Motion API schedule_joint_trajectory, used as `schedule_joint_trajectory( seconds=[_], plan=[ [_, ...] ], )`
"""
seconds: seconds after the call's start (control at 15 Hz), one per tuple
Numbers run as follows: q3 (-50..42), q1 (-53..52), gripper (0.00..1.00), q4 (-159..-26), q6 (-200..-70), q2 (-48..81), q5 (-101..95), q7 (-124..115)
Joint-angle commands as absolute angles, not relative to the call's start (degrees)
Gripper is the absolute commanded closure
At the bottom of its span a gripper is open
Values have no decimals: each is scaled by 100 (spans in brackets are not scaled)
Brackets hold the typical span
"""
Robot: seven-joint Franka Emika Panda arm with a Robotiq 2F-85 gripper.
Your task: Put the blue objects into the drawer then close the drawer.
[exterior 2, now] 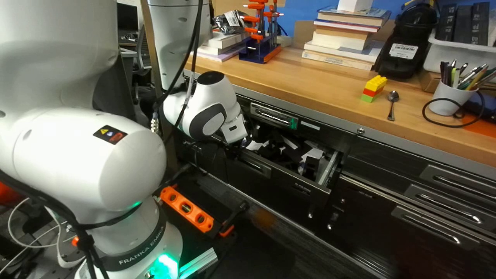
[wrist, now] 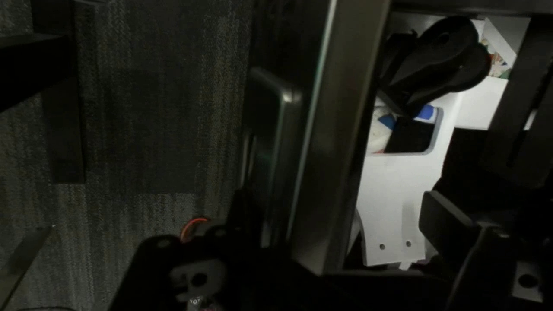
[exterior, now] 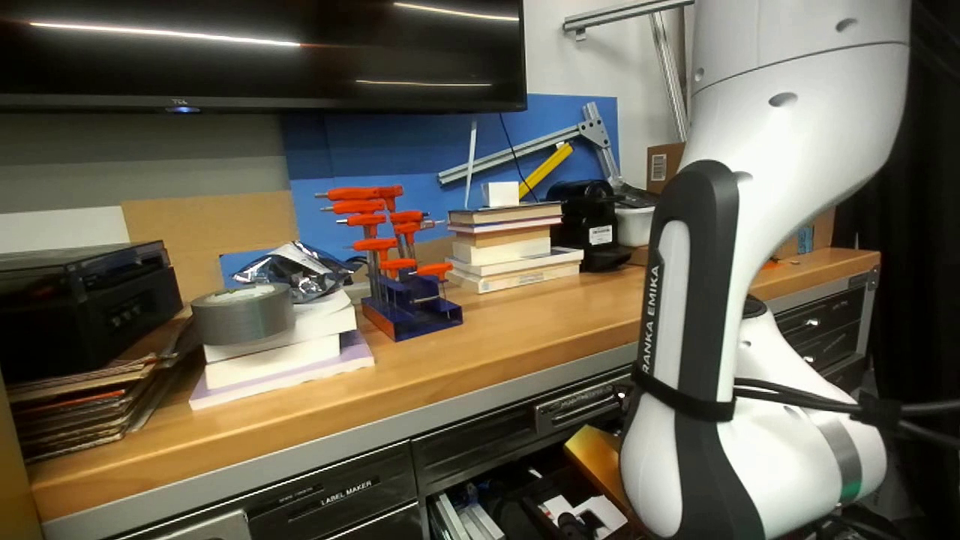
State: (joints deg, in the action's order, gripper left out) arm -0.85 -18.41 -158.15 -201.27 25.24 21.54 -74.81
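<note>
Spread wide, the claw (wrist: 339, 211) has the front wall (wrist: 339, 138) of the drawer (exterior 2: 285, 180) between its fingers (wrist: 445, 218) in the wrist view, 1 finger on the outer side by the pull (wrist: 276, 129), 1 over the inside; whether either touches the metal cannot be told. The drawer stands pulled out below the tabletop (exterior 2: 333, 85). Neither of the 2 blue objects can be picked out for certain: a chunky, black-looking piece (wrist: 436, 60) lies in the drawer, partly over a white panel (wrist: 397, 185), and may be 1 of them, but the dimness hides its colour. Closing looks like the step in hand. Should the arm (exterior: 780, 150) push with a finger inside, that finger could be caught between the front wall and the cabinet (exterior 2: 372, 217). Should the push land away from the middle, so wide a drawer may skew and bind. Any loose contents (exterior 2: 286, 153) that stand above the rim could snag on the way in. Backing off sideways could hook the pull and drag the drawer further out. If a blue object lies outside, hidden from every camera, closing now ends the task short.
</note>
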Motion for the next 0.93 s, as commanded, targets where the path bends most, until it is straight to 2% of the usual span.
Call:
schedule_joint_trajectory(
  seconds=[0.0, 0.67, 0.87],
  plan=[
    [-169, -1955, 0, -15789, -20458, 2353, 2524, -6756],
    [139, -1609, 0, -15080, -20873, 2475, 2476, -5613],
    [261, -1434, 0, -14946, -20458, 2265, 2306, -5175]
  ],
)
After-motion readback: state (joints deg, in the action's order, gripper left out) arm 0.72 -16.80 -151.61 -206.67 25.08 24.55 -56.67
